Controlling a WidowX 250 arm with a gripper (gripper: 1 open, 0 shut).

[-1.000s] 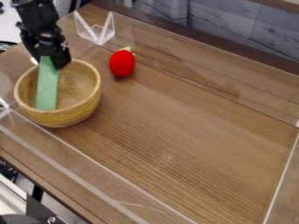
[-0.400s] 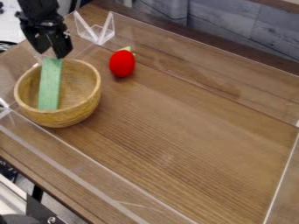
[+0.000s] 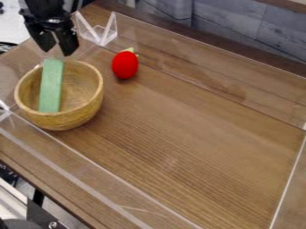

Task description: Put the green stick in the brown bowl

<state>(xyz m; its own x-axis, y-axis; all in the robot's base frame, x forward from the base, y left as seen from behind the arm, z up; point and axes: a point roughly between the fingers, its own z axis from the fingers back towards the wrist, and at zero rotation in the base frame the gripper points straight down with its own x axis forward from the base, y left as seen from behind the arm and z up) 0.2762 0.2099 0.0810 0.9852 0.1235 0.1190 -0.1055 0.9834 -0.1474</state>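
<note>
- Black tool (image 3: 54, 42) hangs at the far left corner, pointing almost straight down, its two fingers spread apart with nothing between them.
- Green stick (image 3: 50, 86) lies inside the brown bowl (image 3: 84, 106). It leans on a slant: the lower end sits toward the bowl's near left inner wall, the upper end rests against the far rim.
- The top end of the stick lies just under the tool's fingertips. A small gap seems to separate them, though from this angle I cannot be fully certain.
- The bowl sits upright on the wooden surface (image 3: 191, 134), near its left edge. Light wood, visible grain, thick rim.
- A red strawberry-shaped toy (image 3: 124, 63) stands on the surface to the right of the bowl and a little farther back, near it but not touching.
- Clear plastic walls (image 3: 287, 192) fence the surface on all sides; one clear corner piece rises just behind the tool.
- The rest of the surface, to the right and toward me, shows only wood grain.
- Grey paneling runs along the back, behind the far wall.
</note>
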